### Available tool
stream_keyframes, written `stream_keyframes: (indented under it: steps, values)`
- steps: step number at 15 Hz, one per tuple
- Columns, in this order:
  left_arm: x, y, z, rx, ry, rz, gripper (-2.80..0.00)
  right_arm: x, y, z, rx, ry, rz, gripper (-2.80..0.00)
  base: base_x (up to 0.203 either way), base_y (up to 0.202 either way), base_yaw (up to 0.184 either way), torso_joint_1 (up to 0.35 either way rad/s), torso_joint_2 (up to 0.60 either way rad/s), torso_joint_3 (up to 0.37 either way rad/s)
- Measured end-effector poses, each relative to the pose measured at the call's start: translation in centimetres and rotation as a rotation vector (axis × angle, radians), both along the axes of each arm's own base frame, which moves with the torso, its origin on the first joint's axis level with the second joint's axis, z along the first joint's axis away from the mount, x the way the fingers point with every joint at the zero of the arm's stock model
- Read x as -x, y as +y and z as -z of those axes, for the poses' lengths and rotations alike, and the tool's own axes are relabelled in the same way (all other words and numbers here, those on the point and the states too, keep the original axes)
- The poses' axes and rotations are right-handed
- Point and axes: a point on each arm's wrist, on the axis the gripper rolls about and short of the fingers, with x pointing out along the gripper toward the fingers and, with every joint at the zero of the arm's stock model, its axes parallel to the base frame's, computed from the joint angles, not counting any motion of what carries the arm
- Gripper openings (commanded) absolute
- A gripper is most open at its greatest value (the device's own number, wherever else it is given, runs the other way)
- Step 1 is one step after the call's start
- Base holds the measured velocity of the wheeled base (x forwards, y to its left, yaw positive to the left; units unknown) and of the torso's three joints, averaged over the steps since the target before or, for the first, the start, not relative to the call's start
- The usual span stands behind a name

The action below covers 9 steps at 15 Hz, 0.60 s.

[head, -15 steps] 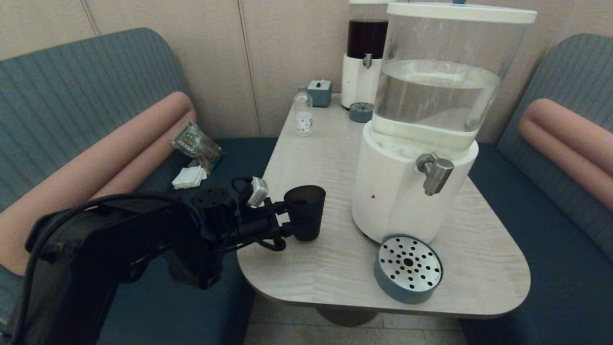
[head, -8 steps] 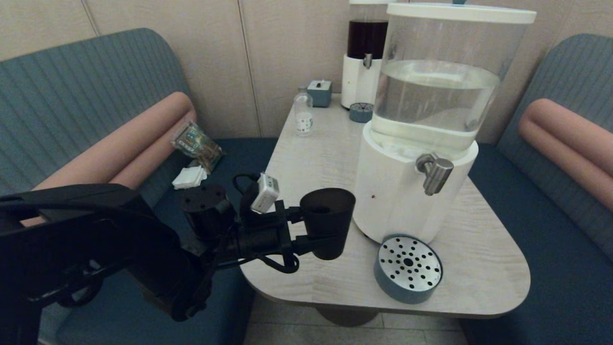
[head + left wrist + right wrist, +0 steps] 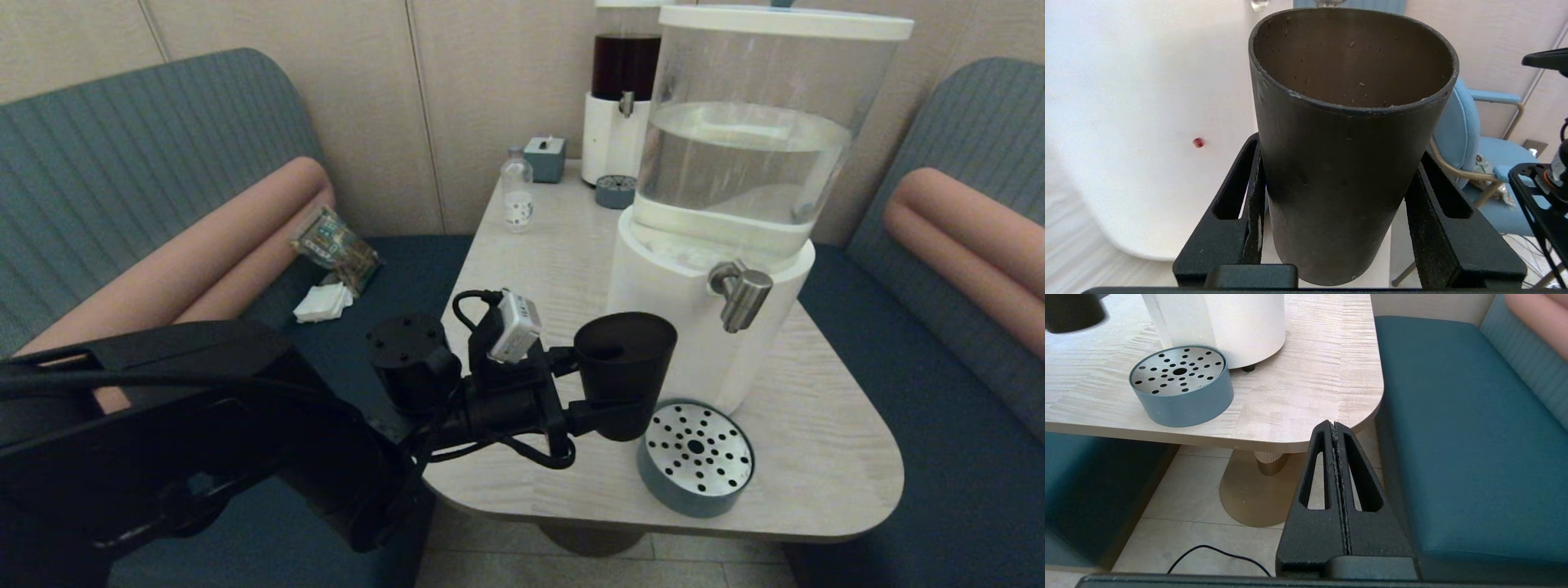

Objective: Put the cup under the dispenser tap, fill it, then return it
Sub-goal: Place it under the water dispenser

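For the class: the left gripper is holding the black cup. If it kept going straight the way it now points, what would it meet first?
Probably the white dispenser base: the left gripper points across the table at it, the cup leading. Depth is unclear; it might pass just in front, above the drip tray.

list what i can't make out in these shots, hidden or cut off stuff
- Cup base: in the head view the left gripper covers its lower side; the left wrist view doesn't show the underside.
- Whether the cup holds liquid: neither view looks down to its floor.
- Dispenser tap: its outlet faces down, out of sight.
- Right gripper: outside the head view.
- Small bottle label: too small to read.
- Dark-liquid dispenser: top cut off.
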Motion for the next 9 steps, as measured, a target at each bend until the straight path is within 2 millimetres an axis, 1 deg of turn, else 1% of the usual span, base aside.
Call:
stream_keyframes:
  steps: [4, 9]
  values:
    - [-0.9, -2.6, 0.8, 0.024, -0.01, 0.008, -2.8, 0.0, 0.0, 0.0, 0.0, 0.0, 0.0, -2.8, 0.0, 0.0, 0.0, 0.0, 0.0, 0.0]
    - [-0.8, -5.7, 2.1, 0.036, -0.006, 0.032, -2.8, 0.0, 0.0, 0.0, 0.0, 0.0, 0.0, -2.8, 0.0, 0.0, 0.0, 0.0, 0.0, 0.0]
